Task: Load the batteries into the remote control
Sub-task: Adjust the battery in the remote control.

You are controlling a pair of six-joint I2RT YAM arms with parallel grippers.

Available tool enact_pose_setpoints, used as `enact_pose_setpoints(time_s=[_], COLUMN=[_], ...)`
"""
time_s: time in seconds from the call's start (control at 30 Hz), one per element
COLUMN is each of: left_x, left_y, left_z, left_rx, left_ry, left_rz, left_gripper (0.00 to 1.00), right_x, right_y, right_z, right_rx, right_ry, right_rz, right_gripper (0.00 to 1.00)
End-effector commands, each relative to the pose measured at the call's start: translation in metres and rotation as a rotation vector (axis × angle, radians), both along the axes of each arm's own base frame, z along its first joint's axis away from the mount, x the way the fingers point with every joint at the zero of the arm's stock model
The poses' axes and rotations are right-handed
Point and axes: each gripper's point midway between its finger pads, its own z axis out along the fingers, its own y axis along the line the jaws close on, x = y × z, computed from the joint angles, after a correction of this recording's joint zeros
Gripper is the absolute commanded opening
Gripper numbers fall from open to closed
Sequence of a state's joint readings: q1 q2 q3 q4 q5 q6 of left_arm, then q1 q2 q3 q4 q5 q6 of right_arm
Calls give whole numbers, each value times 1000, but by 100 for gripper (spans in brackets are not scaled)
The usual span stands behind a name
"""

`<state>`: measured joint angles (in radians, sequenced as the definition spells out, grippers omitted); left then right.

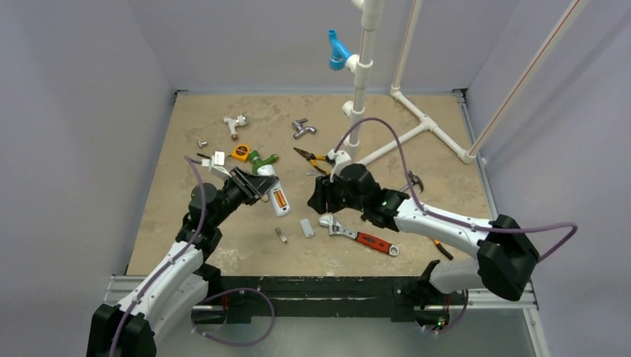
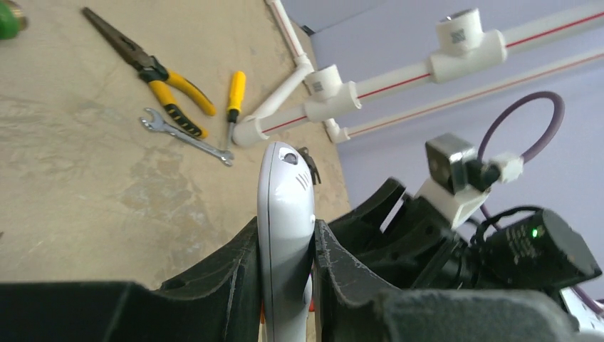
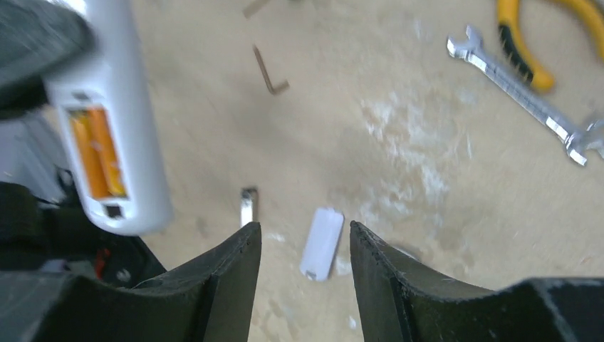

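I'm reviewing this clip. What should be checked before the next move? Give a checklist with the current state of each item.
1. Remote held by the left gripper: ok, a finger presses on each side.
2. Both batteries in the remote: ok, two orange cells lie side by side in its open back.
3. Battery polarity: cannot tell.
4. Right gripper free: ok, jaws apart with nothing between them.
5. Cover reachable: ok, it lies flat on the table below the right gripper, with nothing on it.
6. Cover turned the right way to fit: cannot tell.
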<state>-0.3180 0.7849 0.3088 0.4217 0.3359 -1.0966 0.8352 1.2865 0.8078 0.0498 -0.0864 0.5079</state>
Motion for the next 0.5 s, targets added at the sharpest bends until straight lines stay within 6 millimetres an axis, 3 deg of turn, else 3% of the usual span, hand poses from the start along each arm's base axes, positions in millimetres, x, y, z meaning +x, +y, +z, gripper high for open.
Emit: enact_pose_setpoints(time_s=[0.0, 0.17, 0.47], left_x=[6, 6, 6], left_y=[21, 27, 25], left_z=[-5, -6, -7], left_rx=[71, 88, 86], left_ry=[22, 33, 38], left_rz=[102, 122, 113], left_gripper=[0, 0, 0], right_x=[-20, -36, -43], right_y=[-1, 19, 24], right_z=[-44, -71, -104], right_rx=[-246, -269, -423], right_ry=[18, 84, 92], right_rz=[-34, -24, -30], right_gripper=[49, 50, 53])
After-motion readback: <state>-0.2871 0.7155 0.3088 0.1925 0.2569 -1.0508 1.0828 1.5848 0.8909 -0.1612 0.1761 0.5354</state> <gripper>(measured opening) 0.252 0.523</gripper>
